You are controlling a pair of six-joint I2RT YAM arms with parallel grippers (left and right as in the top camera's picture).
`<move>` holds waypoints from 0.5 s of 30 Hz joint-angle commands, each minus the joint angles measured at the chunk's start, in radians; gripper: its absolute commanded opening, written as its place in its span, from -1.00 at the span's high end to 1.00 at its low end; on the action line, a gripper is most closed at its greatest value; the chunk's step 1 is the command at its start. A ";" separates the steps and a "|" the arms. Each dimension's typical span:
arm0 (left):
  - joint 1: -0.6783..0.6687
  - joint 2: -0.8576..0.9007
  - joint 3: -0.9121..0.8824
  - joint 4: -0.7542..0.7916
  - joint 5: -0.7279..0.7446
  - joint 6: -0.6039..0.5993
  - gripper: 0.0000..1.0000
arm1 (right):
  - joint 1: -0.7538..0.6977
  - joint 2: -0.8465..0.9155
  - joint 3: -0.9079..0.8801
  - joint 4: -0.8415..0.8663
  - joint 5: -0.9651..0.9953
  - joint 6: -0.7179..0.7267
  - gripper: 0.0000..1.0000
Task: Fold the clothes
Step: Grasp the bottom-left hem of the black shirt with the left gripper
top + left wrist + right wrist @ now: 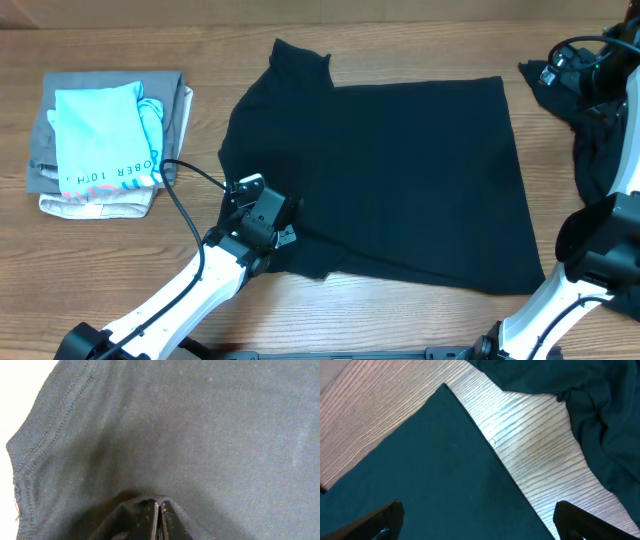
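Evidently limp, light shirt (400, 170); left gripper (159, 510) pinched shut on its cloth near the hem, right gripper (477, 515) gaped wide, empty; hems looked best hold

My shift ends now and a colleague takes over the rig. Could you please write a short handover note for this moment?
Left gripper: shut, apparently pinching the black T-shirt at its near-left part, beside a stitched edge.
Right gripper: open, empty, above the T-shirt's far-right corner.
Things: the T-shirt lies spread flat mid-table. A second black garment lies crumpled at the right side.
Done: T-shirt laid out; no fold visible yet.
Left: fold the T-shirt, then the crumpled garment.
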 commanded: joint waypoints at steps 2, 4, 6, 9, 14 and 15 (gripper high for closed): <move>0.006 0.001 0.015 -0.009 -0.032 0.033 0.92 | 0.002 0.000 0.007 0.005 -0.005 0.000 -1.00; 0.006 0.001 0.015 -0.015 -0.032 0.033 0.92 | 0.002 0.000 0.007 0.005 -0.005 0.000 -1.00; 0.006 0.001 0.015 -0.016 -0.032 0.033 0.92 | 0.002 0.000 0.007 0.015 -0.005 0.000 -1.00; 0.008 0.001 0.015 -0.014 -0.040 0.033 0.92 | 0.002 0.000 0.007 0.105 -0.032 0.003 -1.00; 0.020 0.002 0.015 -0.017 -0.076 0.034 0.92 | -0.002 0.000 0.008 0.014 -0.039 -0.001 -1.00; 0.027 0.002 0.015 -0.014 -0.077 0.036 0.92 | -0.003 0.000 0.008 -0.007 -0.039 0.008 -0.93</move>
